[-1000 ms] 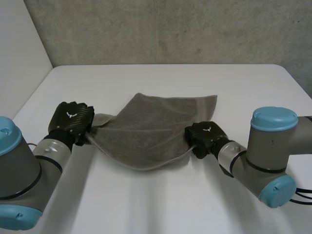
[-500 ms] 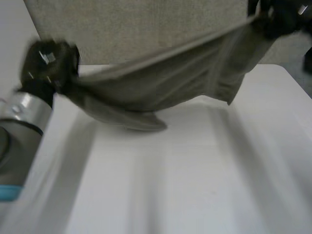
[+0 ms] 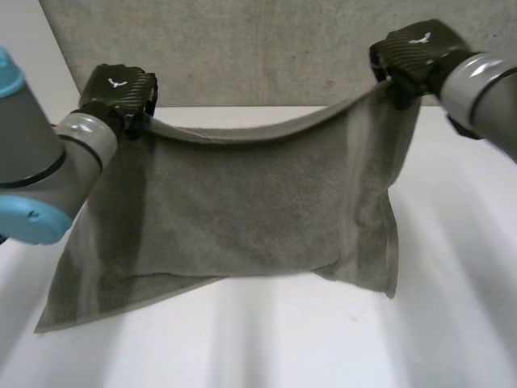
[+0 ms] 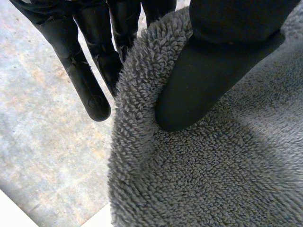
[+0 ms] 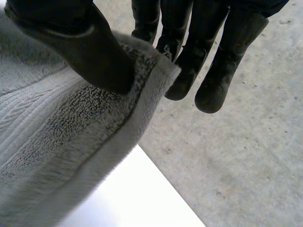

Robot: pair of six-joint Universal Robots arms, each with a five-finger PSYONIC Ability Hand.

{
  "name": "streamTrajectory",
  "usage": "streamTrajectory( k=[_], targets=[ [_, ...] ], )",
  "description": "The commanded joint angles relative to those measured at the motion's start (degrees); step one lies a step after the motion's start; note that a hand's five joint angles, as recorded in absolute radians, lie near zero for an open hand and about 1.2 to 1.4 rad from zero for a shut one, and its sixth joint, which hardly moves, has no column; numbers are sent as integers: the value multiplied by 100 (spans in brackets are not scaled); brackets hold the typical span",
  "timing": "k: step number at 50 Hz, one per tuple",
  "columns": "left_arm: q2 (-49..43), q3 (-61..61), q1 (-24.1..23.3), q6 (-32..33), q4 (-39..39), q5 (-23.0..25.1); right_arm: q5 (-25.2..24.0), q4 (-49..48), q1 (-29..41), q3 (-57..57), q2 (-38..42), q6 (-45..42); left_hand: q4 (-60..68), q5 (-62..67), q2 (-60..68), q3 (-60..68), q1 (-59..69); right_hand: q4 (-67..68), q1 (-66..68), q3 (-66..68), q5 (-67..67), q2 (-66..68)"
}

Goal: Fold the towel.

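Observation:
A grey towel (image 3: pixel 242 218) hangs spread in the air above the white table (image 3: pixel 307 339), held by its two upper corners. My left hand (image 3: pixel 119 90) is shut on the upper left corner; in its wrist view the thumb (image 4: pixel 208 80) pinches the towel (image 4: pixel 213 170) against the fingers (image 4: pixel 90 90). My right hand (image 3: pixel 416 50) is shut on the upper right corner, where the thumb (image 5: pixel 90 56) presses the towel's hemmed edge (image 5: pixel 71 142) against the fingers (image 5: pixel 218 80). The top edge sags between the hands. The lower left corner (image 3: pixel 48 323) hangs lowest, near the table.
A grey concrete wall (image 3: pixel 266 48) stands behind the table. A white side wall (image 3: pixel 24 89) rises at the left. Both arms are raised high at the table's sides.
Both hands have lifted the towel off the table and moved apart. It lay crumpled a second ago; it now hangs stretched between them.

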Motion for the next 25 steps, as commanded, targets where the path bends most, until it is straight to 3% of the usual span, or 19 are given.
streamTrajectory(
  k=[1, 3, 4, 5, 6, 10, 17, 25],
  targets=[
    [-715, 1466, 29, 182, 286, 24, 541, -1219, 349, -570, 662, -11, 1022, 2062, 1029, 1034, 1056, 375, 409, 311, 300, 336],
    [-707, 1724, 29, 182, 515, 24, 865, -2495, 384, -526, 618, -11, 1022, 2062, 1029, 1034, 1056, 375, 409, 311, 300, 336],
    [-689, 1881, 20, 156, 855, 15, 866, -2502, 384, -526, 618, -11, 1022, 2062, 1029, 1034, 1056, 375, 409, 311, 300, 336],
    [-689, 1882, 20, 156, 858, 15, 988, -3128, 401, -421, 514, -11, 1022, 2062, 1029, 1034, 1056, 375, 409, 311, 300, 336],
    [-585, 1908, 3, 130, 1311, -3, 1068, -3648, 401, -264, 330, -3, 1022, 2062, 1029, 1034, 1056, 375, 409, 311, 300, 336],
    [205, 1463, -42, 129, 2507, -134, 1060, -4083, 393, 62, -232, -11, 1022, 2062, 1029, 1034, 1056, 375, 409, 311, 300, 336],
    [708, 347, -24, 103, 2730, -187, 875, -3750, 375, 432, -533, 6, 1022, 2062, 1029, 1034, 1056, 375, 409, 311, 300, 336],
    [744, -1454, -85, 138, 2660, -196, 120, -2337, 252, 1300, -394, -29, 1022, 2062, 1029, 1034, 1056, 375, 409, 311, 300, 336]
  ],
)
